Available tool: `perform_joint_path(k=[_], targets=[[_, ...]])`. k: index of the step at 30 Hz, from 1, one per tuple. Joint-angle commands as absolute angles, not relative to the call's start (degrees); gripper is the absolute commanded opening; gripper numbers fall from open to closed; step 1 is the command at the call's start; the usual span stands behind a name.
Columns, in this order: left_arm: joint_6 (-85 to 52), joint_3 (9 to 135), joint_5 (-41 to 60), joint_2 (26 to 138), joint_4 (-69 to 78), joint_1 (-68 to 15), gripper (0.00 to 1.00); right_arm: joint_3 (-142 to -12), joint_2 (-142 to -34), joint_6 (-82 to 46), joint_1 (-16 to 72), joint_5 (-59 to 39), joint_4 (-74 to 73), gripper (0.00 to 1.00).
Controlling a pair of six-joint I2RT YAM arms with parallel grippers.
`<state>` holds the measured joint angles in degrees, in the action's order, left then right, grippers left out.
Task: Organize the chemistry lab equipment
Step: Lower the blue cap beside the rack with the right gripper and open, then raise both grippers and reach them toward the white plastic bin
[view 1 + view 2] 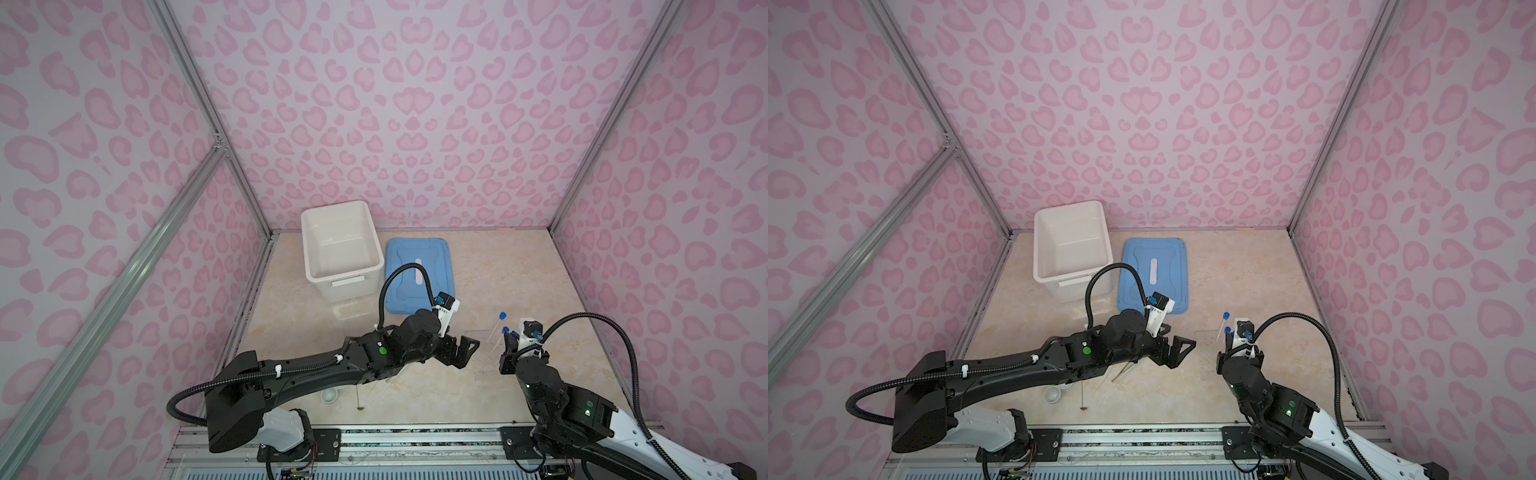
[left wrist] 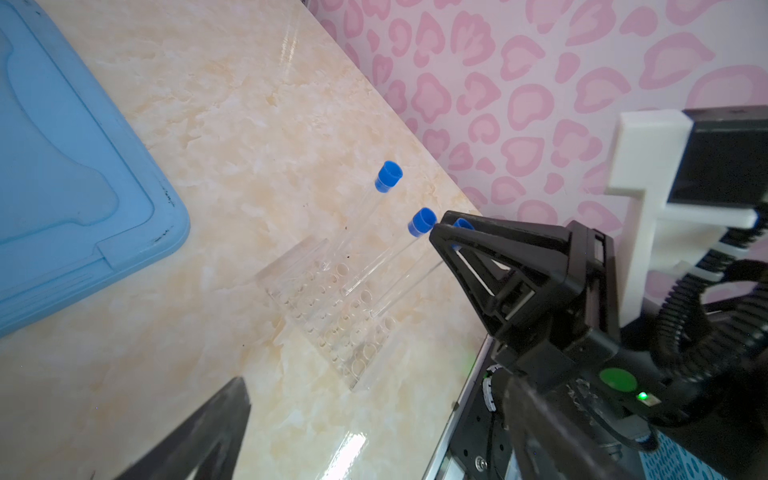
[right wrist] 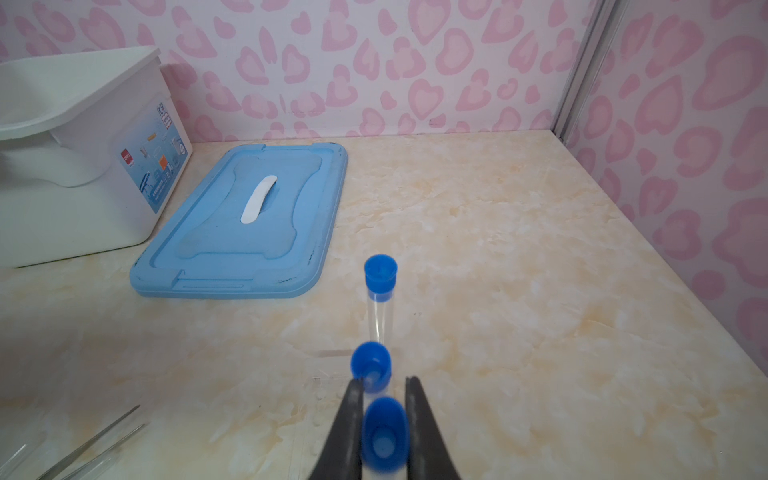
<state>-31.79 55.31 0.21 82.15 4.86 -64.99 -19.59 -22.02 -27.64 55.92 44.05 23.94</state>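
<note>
Blue-capped tube (image 3: 384, 432) your right end effector (image 3: 384, 384) is gripping: seat it vertically in the clear rack (image 2: 332, 316); left end effector (image 1: 465, 351) is hanging open.

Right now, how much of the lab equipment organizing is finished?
Done: two blue-capped tubes stand in the clear rack. In hand: the right gripper is shut on the third tube, at the rack. Remaining: tweezers, thin rod and a small white dish lie loose on the table; the left gripper is open.
</note>
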Motion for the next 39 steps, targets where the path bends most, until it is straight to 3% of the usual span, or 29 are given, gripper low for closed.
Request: perform_joint_path(k=[1,7,16,31,34,39], targets=[[-31.8,55.6,0.3,82.5,7.4,-65.0,0.97,-19.2,-22.5,-28.1,56.0,44.6,23.7,0.11],[-31.8,55.7,0.4,82.6,7.3,-65.1,0.97,-19.2,-25.7,-28.0,56.3,44.5,22.3,0.13],[-31.6,55.6,0.3,82.2,7.2,-65.1,0.97,-18.6,-22.9,-27.2,56.4,44.5,22.3,0.26],[-30.9,55.1,0.2,81.2,7.3,-65.0,0.97,-19.6,-15.2,-25.9,56.3,45.3,24.4,0.69],[-30.5,55.7,-0.2,80.8,6.4,-65.0,0.97,-22.1,-14.8,-29.2,55.4,46.7,26.1,0.91],[-28.6,59.0,-1.7,79.2,2.3,-64.7,0.97,-31.6,-14.0,-30.3,51.5,45.7,30.8,0.97]])
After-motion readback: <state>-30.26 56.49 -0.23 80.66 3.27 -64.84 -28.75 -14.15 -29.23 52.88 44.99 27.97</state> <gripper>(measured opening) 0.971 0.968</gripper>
